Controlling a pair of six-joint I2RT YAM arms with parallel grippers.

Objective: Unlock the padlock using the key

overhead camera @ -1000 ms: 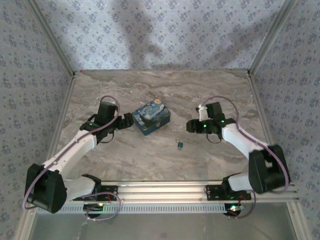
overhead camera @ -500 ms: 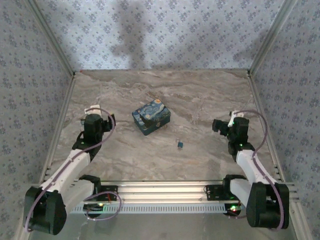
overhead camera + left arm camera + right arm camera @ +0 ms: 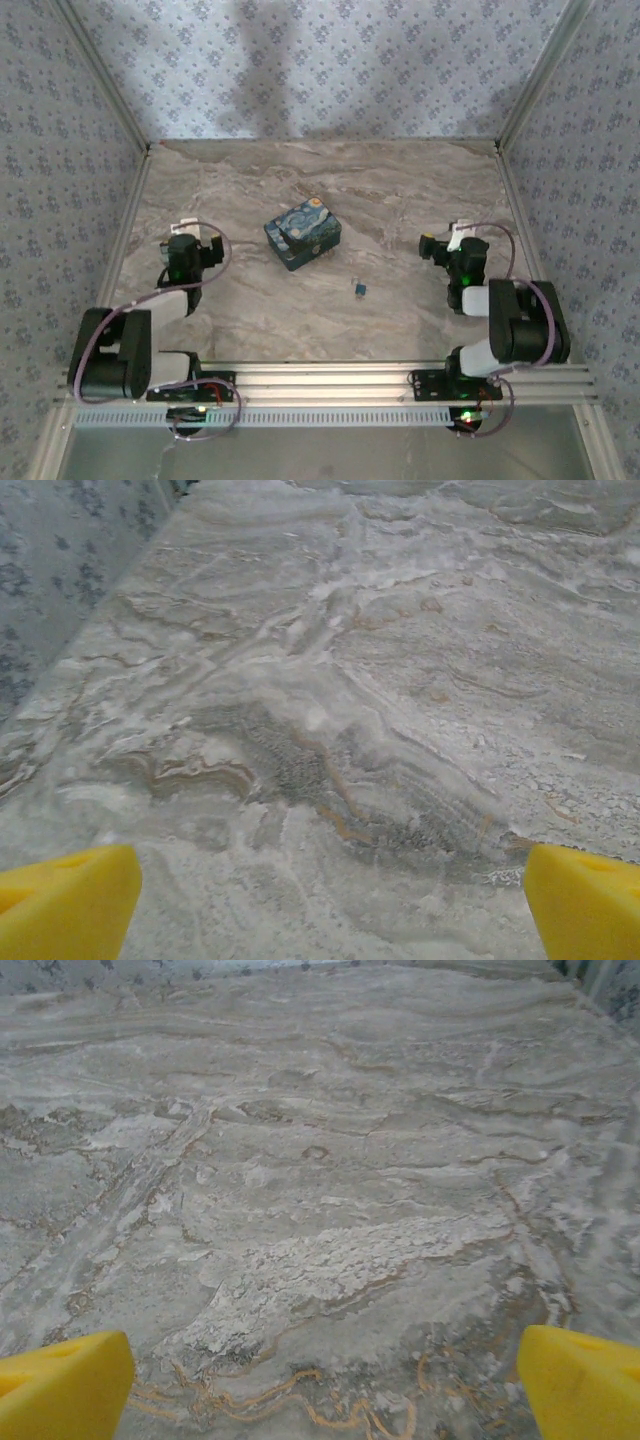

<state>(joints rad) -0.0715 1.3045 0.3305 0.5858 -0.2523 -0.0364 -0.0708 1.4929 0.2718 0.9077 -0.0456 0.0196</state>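
Marble table (image 3: 300, 180), tiny padlock (image 3: 359, 289) near painted box (image 3: 303, 234) — left jaws and right jaws spread, empty.

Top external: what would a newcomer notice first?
The blue-and-yellow box in mid-table stands out most. The tiny padlock lies apart from it, nearer the arms. The left gripper and right gripper are open over the bare marble table, their yellow fingers wide apart and holding nothing.
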